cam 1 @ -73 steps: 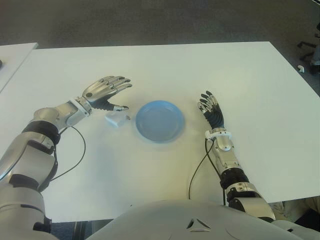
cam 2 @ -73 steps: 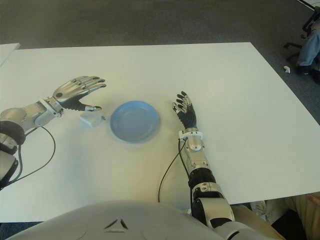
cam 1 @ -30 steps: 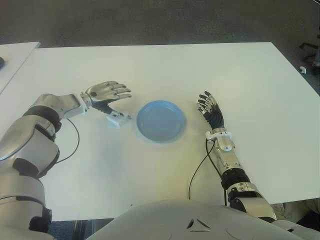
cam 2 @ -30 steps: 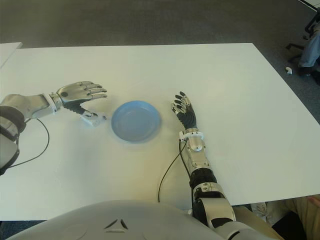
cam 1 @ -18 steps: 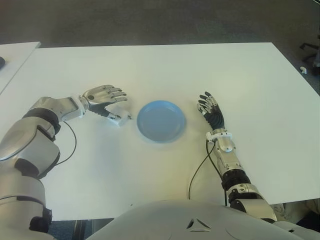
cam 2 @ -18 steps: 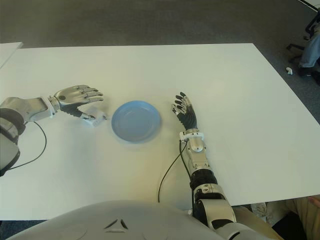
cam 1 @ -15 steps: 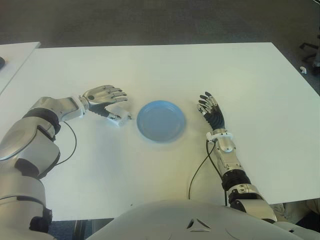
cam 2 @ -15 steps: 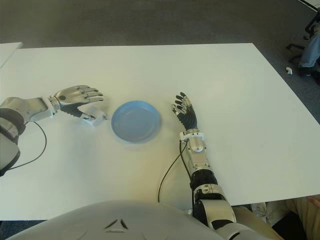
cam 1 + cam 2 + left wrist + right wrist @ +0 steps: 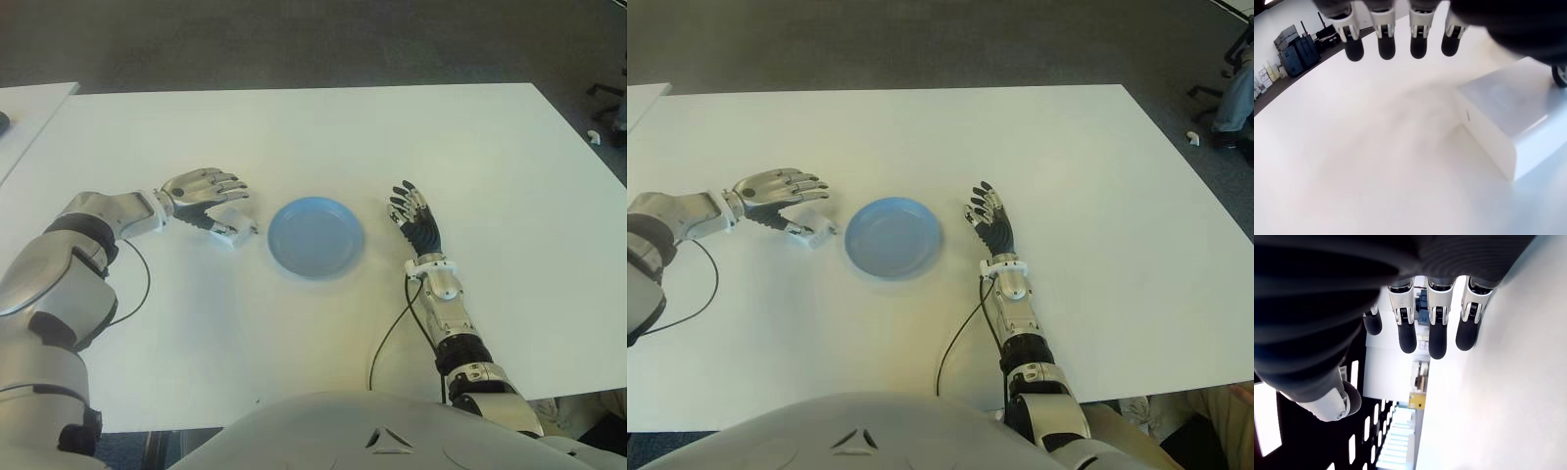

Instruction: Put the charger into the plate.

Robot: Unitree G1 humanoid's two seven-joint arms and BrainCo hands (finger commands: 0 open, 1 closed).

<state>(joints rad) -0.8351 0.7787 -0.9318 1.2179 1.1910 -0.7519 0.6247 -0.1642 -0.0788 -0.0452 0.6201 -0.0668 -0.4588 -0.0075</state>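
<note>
**Charger under my left palm, plate just beyond**

My left hand (image 9: 201, 188) hovers over the white charger (image 9: 232, 231) — fingers spread, nothing gripped, thumb near its edge. The charger lies on the table (image 9: 294, 127) just beside the blue plate (image 9: 315, 237), between hand and plate. My right hand (image 9: 416, 217) (open, idle) shows on the plate's far side — the left is plainly nearer.

Charger (image 9: 232, 232): small white rectangular block, smooth faces, rounded edges. Lies flat on white table, just left of plate, not touching its rim. Not in plate.

Plate (image 9: 315, 236): round, light blue, shallow w/ raised rim. Sits flat, upright, approx. mid-table. Interior holds nothing.
</note>
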